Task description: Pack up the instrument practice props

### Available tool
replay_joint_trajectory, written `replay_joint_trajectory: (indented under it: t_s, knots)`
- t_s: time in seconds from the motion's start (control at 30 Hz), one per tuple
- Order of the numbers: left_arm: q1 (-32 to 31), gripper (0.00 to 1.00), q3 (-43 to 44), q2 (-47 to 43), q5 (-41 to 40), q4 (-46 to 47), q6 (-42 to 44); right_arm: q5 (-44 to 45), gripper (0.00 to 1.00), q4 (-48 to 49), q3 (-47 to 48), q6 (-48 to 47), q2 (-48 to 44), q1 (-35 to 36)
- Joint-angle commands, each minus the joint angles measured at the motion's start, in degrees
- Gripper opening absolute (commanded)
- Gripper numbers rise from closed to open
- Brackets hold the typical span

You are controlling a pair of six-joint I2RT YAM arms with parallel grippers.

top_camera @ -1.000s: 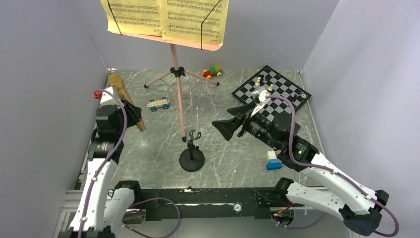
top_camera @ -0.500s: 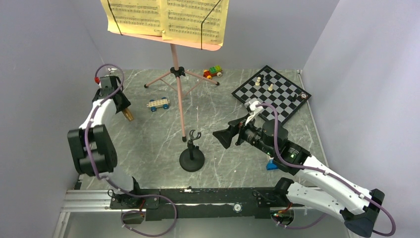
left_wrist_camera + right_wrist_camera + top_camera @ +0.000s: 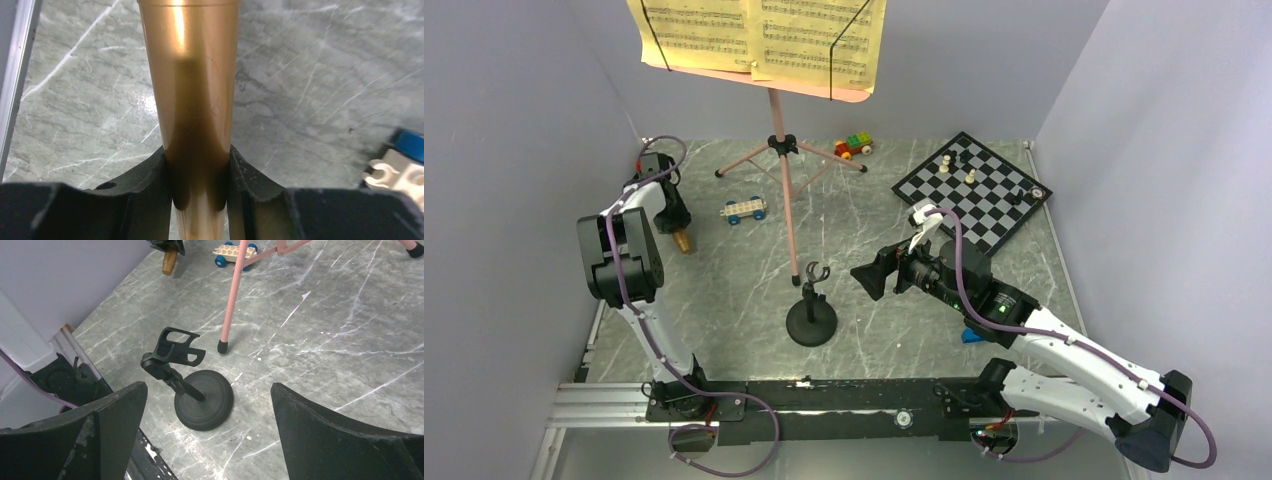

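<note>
Yellow sheet-music pages (image 3: 759, 35): tops cut off by the overhead view's upper edge; they hide most of the desk of the pink tripod music stand (image 3: 786, 200). Gold-brown tapered microphone (image 3: 192, 100): far end runs past the left wrist view's top edge, near end past its bottom edge, between the fingers of the left gripper (image 3: 197, 156). Blue-and-white toy brick car (image 3: 400, 167): cut by that view's right edge. Small blue block (image 3: 971, 335): mostly hidden under the right arm. Chess pieces (image 3: 969, 176): too small to identify.

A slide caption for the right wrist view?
Open right hand faces the black mic stand beside the pink music stand's leg.
</note>
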Motion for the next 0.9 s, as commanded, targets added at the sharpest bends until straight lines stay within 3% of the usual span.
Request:
replay_joint_trajectory:
  t_s: [0.0,0.33,0.43,0.6,0.83,0.87]
  knots:
    - [0.0,0.14,3.1,2.1,-0.1,-1.7,2.6,0.6,0.99,0.5,2.1,-0.8,0.4,-0.2]
    - [0.0,0.38,3.0,3.7,-1.1,-3.1,4.2,2.6,0.99,-0.7,2.9,-1.6,0.5,-0.3]
    - [0.1,0.5,2.5,2.6,-1.9,-2.9,4.0,5.0,0.99,-2.6,4.3,-3.2,0.2,-0.3]
    - [0.2,0.59,3.0,-0.5,1.4,-3.4,2.3,5.3,0.99,-2.9,4.7,-3.4,-0.2,-0.3]
    - [0.1,0.68,-0.1,-12.6,4.9,-1.3,-3.4,3.9,1.0,-2.6,3.6,-1.7,-1.5,-0.3]
    - [-0.1,0.74,-1.6,-16.9,6.3,-0.1,-4.8,4.1,1.0,-2.4,3.4,-1.7,-1.5,-0.3]
